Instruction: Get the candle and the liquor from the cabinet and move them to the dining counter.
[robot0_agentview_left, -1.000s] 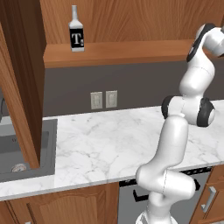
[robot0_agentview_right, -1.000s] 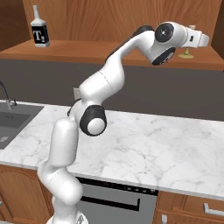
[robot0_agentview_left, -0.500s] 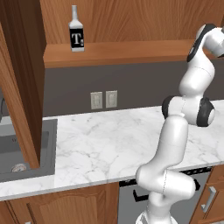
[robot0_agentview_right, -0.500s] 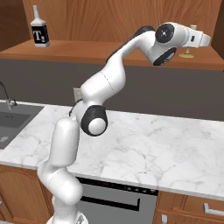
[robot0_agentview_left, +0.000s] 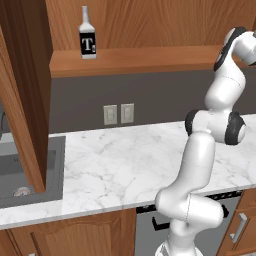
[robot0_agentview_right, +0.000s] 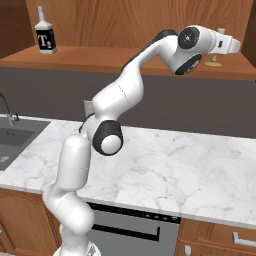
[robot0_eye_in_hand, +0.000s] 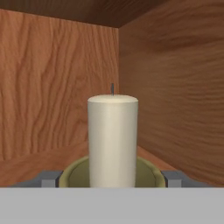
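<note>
In the hand view the candle (robot0_eye_in_hand: 113, 140), a cream pillar on a round olive-gold base, stands in the back corner of the cabinet (robot0_eye_in_hand: 52, 78). My gripper (robot0_eye_in_hand: 111, 179) is shut on it, with the fingertips (robot0_eye_in_hand: 50, 178) pressed against both sides of the base. From the right base view my gripper (robot0_agentview_right: 233, 47) reaches onto the right end of the cabinet shelf (robot0_agentview_right: 100, 57), and the candle's base (robot0_agentview_right: 214, 63) peeks out below the hand. The liquor (robot0_agentview_left: 87, 40) (robot0_agentview_right: 46, 37) stands upright at the shelf's left end, far from the hand. The dining counter is out of view.
The open cabinet door (robot0_agentview_left: 25, 75) hangs at the left over the grey sink (robot0_agentview_left: 25, 170). Below the shelf runs a marble worktop (robot0_agentview_left: 125, 165), with wall outlets (robot0_agentview_left: 119, 114) behind it. A faucet (robot0_agentview_right: 6, 107) stands at the far left.
The fingers have drawn in against the candle's base. The arm and the liquor have stayed where they were.
</note>
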